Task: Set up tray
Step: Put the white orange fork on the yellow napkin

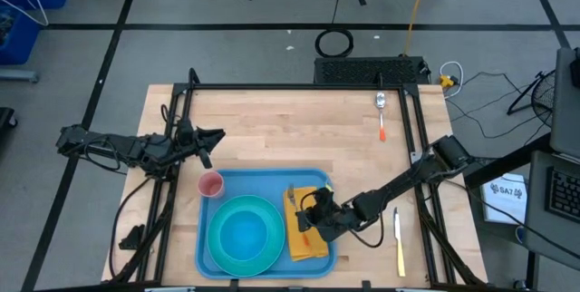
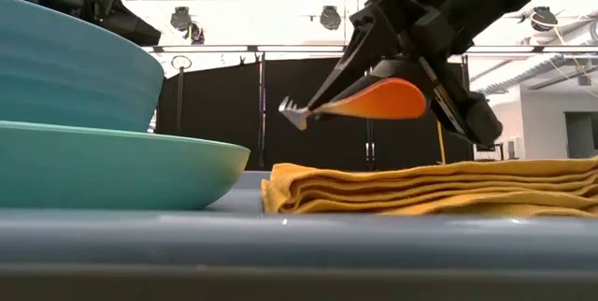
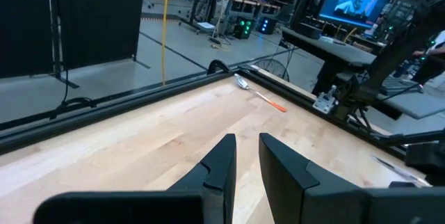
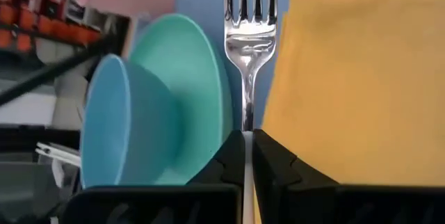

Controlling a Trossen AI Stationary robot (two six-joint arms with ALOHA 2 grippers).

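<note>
The light-blue tray (image 1: 267, 181) lies on the wooden table. It carries a teal plate (image 1: 220, 228) with a blue bowl (image 1: 246, 235) on it, a pink cup (image 1: 211, 184) and a folded yellow napkin (image 1: 315, 247). My right gripper (image 1: 313, 215) hovers over the napkin's left edge, shut on an orange-handled fork (image 2: 374, 100). The fork's tines (image 4: 250, 1) point toward the far edge. My left gripper (image 1: 210, 147) waits open above the bare table beyond the tray's far-left corner. My right gripper pinches the fork between its two fingers where the metal neck (image 4: 245, 123) meets the handle. The fork lies across the fingers, which slant down from the table's right. It is lifted clear, about level, just above the napkin (image 2: 430, 189).
A spoon with an orange handle (image 1: 381, 115) lies near the table's far right. A knife (image 1: 398, 240) lies on the table right of the tray. A metal frame runs around the table. Bare wood stretches between the tray and the far edge.
</note>
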